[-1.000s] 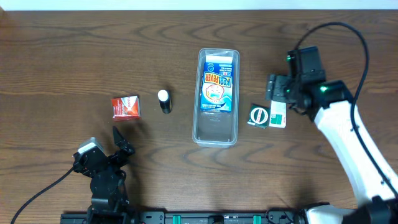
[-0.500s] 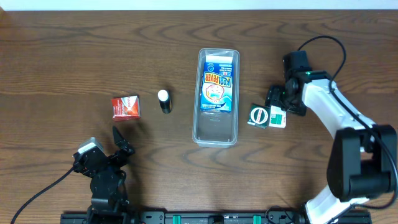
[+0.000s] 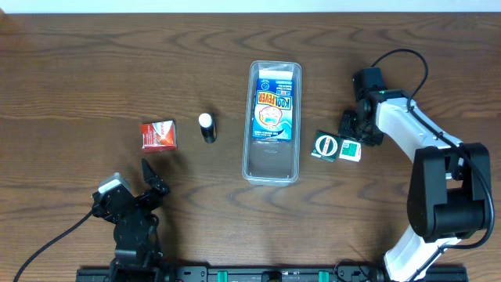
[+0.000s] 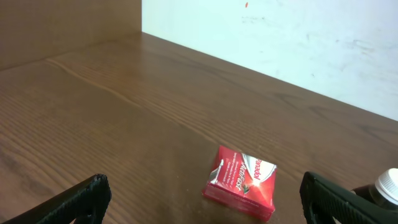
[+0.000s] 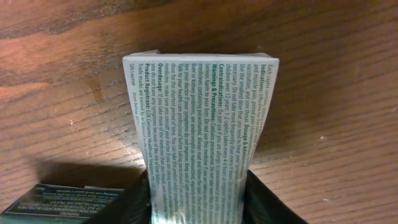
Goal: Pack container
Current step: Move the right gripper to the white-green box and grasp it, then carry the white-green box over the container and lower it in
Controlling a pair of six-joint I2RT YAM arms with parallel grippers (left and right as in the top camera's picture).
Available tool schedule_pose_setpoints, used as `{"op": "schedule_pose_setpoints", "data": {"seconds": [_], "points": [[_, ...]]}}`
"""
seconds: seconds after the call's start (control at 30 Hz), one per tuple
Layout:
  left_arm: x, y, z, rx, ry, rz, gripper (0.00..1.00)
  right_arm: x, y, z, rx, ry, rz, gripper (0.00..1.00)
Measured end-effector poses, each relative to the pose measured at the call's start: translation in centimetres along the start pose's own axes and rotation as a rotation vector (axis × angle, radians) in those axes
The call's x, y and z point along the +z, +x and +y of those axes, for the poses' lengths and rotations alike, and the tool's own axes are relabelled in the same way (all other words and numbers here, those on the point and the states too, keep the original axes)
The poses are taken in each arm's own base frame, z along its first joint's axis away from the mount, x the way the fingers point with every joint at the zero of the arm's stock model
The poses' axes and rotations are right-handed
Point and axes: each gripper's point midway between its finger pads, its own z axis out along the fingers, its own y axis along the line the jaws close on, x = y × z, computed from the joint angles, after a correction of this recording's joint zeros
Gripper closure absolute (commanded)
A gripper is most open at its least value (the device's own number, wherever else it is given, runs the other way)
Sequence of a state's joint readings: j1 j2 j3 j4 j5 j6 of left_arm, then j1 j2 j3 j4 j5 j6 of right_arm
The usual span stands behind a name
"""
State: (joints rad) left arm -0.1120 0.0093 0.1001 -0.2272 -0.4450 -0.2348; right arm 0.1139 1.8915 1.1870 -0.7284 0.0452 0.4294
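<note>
Clamping right claw (image 5: 199, 202) onto white box (image 5: 200, 118); resting left claw (image 3: 154, 178) spread wide. Packing clear container (image 3: 272, 168) lying at middle of counter (image 3: 78, 70): probably light, stiff, slick, so gripping its rim looking safest.

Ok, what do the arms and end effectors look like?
The right arm has white links, black joints and a looping black cable. The left arm is mostly black, with a black cable trailing off. The left end effector and right end effector have black fingers.

Wooden table (image 3: 78, 70) carrying, left to right: red box (image 3: 158, 135), white-capped bottle (image 3: 206, 127), clear container (image 3: 272, 168), dark green box (image 3: 325, 146) touching white box (image 3: 351, 150).
</note>
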Motion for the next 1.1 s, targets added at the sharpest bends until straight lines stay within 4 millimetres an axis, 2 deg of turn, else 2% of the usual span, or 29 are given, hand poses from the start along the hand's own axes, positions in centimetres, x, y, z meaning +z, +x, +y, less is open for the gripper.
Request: {"op": "schedule_pose_setpoints", "data": {"seconds": [0.2, 0.3, 0.37, 0.47, 0.6, 0.67, 0.73, 0.83, 0.87, 0.93, 1.0, 1.1], "points": [[0.0, 0.0, 0.0, 0.0, 0.0, 0.0, 0.02, -0.8, 0.0, -0.3, 0.005, 0.0, -0.005, 0.65], [0.0, 0.0, 0.0, 0.0, 0.0, 0.0, 0.02, -2.9, -0.2, -0.2, 0.007, -0.018, -0.04, 0.65], [0.0, 0.0, 0.0, 0.0, 0.0, 0.0, 0.02, -5.4, -0.8, 0.1, 0.006, -0.051, -0.099, 0.65], [0.0, 0.0, 0.0, 0.0, 0.0, 0.0, 0.02, -10.5, -1.5, 1.6, -0.015, -0.135, -0.232, 0.65], [0.0, 0.0, 0.0, 0.0, 0.0, 0.0, 0.02, -17.5, -1.2, 5.9, -0.108, -0.292, -0.413, 0.64], [0.0, 0.0, 0.0, 0.0, 0.0, 0.0, 0.02, -19.8, -0.7, 8.3, -0.165, -0.364, -0.476, 0.65], [0.0, 0.0, 0.0, 0.0, 0.0, 0.0, 0.02, -21.2, 0.0, 10.9, -0.221, -0.426, -0.514, 0.64], [0.0, 0.0, 0.0, 0.0, 0.0, 0.0, 0.02, -21.7, 0.8, 14.3, -0.288, -0.49, -0.543, 0.64], [0.0, 0.0, 0.0, 0.0, 0.0, 0.0, 0.02, -21.5, 1.0, 15.7, -0.312, -0.508, -0.548, 0.64], [0.0, 0.0, 0.0, 0.0, 0.0, 0.0, 0.02, -20.8, 0.9, 17.1, -0.325, -0.52, -0.551, 0.64], [0.0, 0.0, 0.0, 0.0, 0.0, 0.0, 0.02, -19.2, 0.3, 18.6, -0.319, -0.528, -0.551, 0.64], [0.0, 0.0, 0.0, 0.0, 0.0, 0.0, 0.02, -15.8, -0.7, 20.0, -0.293, -0.513, -0.525, 0.62]]}}
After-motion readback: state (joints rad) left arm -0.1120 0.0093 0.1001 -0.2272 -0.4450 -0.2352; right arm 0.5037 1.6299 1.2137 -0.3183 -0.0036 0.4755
